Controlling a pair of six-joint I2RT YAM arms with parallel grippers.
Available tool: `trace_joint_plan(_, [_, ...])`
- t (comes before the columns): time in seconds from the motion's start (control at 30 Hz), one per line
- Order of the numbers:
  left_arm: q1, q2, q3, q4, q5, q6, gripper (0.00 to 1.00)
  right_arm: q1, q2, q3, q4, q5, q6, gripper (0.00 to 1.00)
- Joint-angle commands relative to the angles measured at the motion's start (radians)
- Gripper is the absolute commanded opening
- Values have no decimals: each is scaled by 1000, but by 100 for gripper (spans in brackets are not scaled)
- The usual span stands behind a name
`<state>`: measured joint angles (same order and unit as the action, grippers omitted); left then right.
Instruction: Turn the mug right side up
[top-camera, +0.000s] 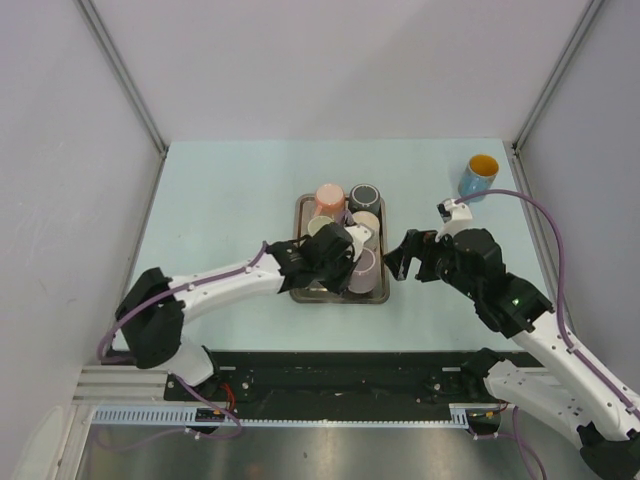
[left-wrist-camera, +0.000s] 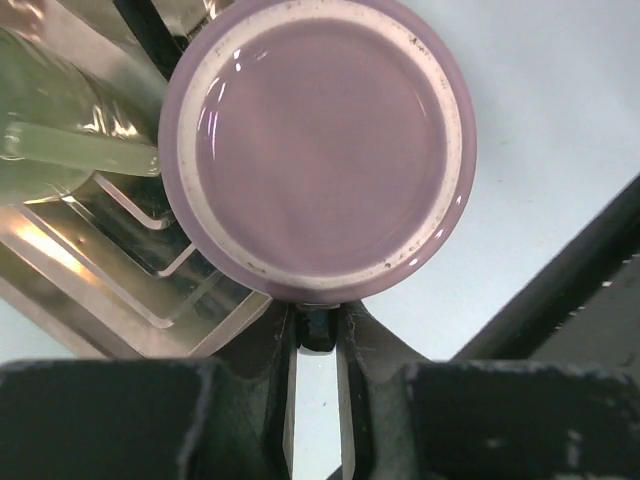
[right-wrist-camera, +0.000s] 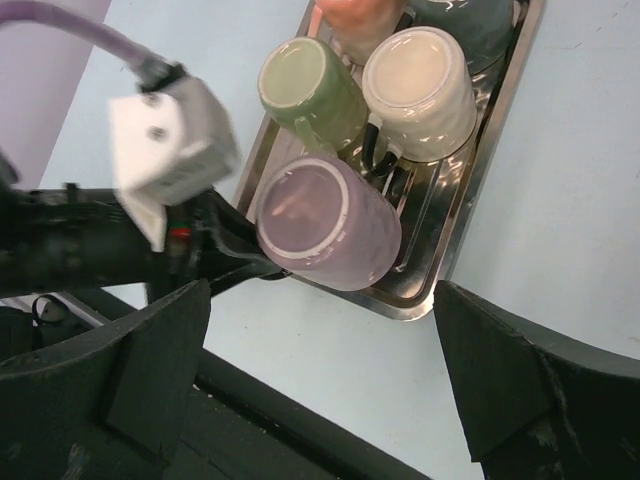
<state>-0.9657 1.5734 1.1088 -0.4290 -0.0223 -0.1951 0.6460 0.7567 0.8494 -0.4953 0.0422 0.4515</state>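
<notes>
Purple mug (left-wrist-camera: 315, 150), mouth down with its flat, pale-ringed base facing up, at the near end of the metal tray (top-camera: 300, 215) on the tabletop (top-camera: 230, 190). Its long axis runs roughly upright, leaning a little. It lies directly ahead of the left gripper (left-wrist-camera: 315, 325), whose jaws are drawn nearly together at the mug's near edge, pinching a dark part that is probably the handle. This arm is the nearer one, so the turn likely rests on that hold. The right gripper (top-camera: 400, 260) hovers just right of the tray, jaws spread wide and holding nothing. Farther along the tray, a green mug (right-wrist-camera: 310, 85) and a cream mug (right-wrist-camera: 420, 85) also sit inverted.
</notes>
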Motion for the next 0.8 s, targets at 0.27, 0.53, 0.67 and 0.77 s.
trace_joint_plan(0.27, [37, -367, -144, 323, 116, -217, 0, 1, -115, 86, 41, -105, 29, 98])
trace_joint_plan(0.53, [214, -611, -423, 781, 311, -608, 0, 0, -255, 86, 119, -316, 157, 96])
trace_joint_plan(0.67, [249, -677, -516, 1033, 331, -753, 0, 0, -246, 86, 97, -347, 214, 95])
trace_joint_plan(0.77, [252, -697, -578, 1200, 331, -865, 0, 1, -267, 62, 110, -332, 219, 95])
